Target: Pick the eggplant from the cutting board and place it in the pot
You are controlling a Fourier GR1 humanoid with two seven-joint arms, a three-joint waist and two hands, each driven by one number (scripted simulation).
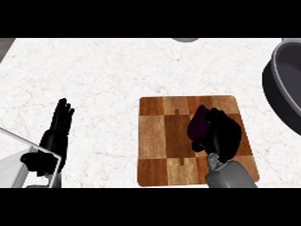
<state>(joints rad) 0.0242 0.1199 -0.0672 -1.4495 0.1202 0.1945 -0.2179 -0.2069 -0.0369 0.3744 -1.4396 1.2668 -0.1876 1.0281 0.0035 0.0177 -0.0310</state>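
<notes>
Right hand (pixel 223 132) is down on the checkered brown wooden cutting board (pixel 162 145), black fingers curled around the dark purple oblong eggplant (pixel 199 120). Eggplant sits on the board's right half, lying roughly lengthwise, upper end poking out past the fingers; the rest is hidden under the hand. Looks like a wrap from the right side and above, which makes sense: the forearm comes in from the lower edge and the eggplant's long axis lines up with it, so the fingers close across the narrow width.

Can't tell if the eggplant is off the board yet; it reads as touching or just above the surface. I judge this as the grasp step, lift not yet done.

Large dark grey round metal pot (pixel 296 88) is at the right edge of the view, partly cut off, well apart from the board, up and to the right. Its open mouth faces up, so the likely next move is lift, carry right and forward, clear the rim, release inside. Risk: clipping the near rim if the lift is low.

Left hand (pixel 58 128) rests on the white marbled countertop (pixel 100 75) at the left, fingers straight, holding nothing, out of the way. A white frame-like edge (pixel 9 145) crosses the lower-left corner.
</notes>
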